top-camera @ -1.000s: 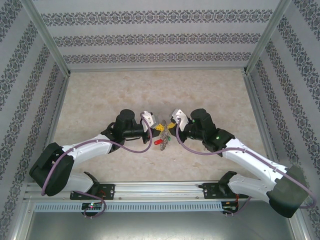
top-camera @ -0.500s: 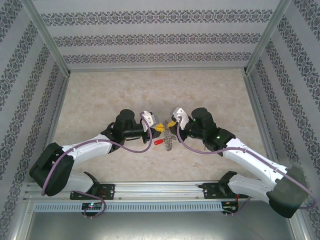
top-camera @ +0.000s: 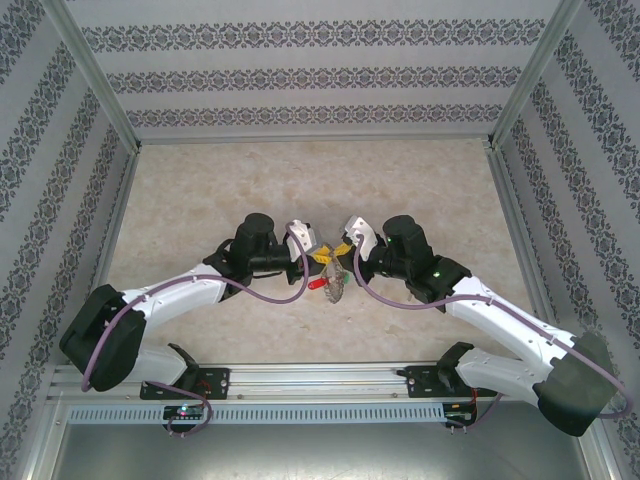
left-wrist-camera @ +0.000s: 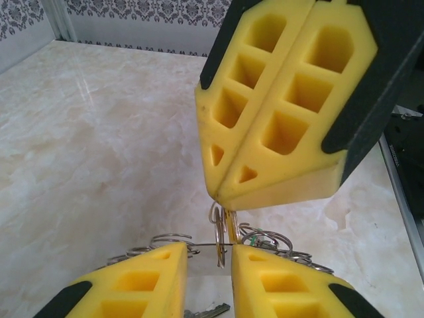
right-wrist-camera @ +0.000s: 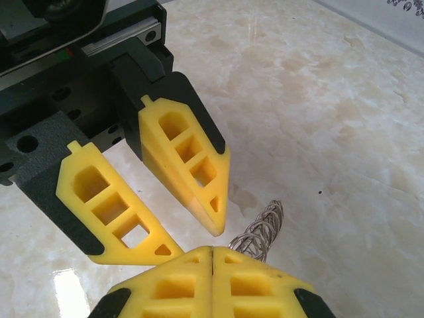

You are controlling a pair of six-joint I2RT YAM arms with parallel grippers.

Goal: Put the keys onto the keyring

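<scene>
The keyring [top-camera: 335, 288], a grey hoop fringed with silvery links [left-wrist-camera: 169, 238], hangs between the two grippers at mid-table. My right gripper [top-camera: 343, 250] is shut and pinches the hoop's rim at its fingertips [left-wrist-camera: 228, 192]. My left gripper [left-wrist-camera: 209, 255] stands open by a narrow gap; the hoop's thin wire and one small link cross that gap without being pinched. Red [top-camera: 318, 283] and green [top-camera: 346, 277] keys dangle by the hoop. One silvery key blade [left-wrist-camera: 209, 310] shows below my left fingers. In the right wrist view the links [right-wrist-camera: 263, 228] stick out beside my shut right gripper [right-wrist-camera: 212, 250].
Pale marble tabletop [top-camera: 300, 180] all round, walled by patterned panels and metal posts. The arms' rail [top-camera: 320, 380] runs along the near edge. The two grippers' yellow fingers nearly touch each other.
My left gripper has opened from shut to a narrow gap and shifted slightly right toward the right gripper. The right gripper stays shut on the hoop; the keys swung a little.
</scene>
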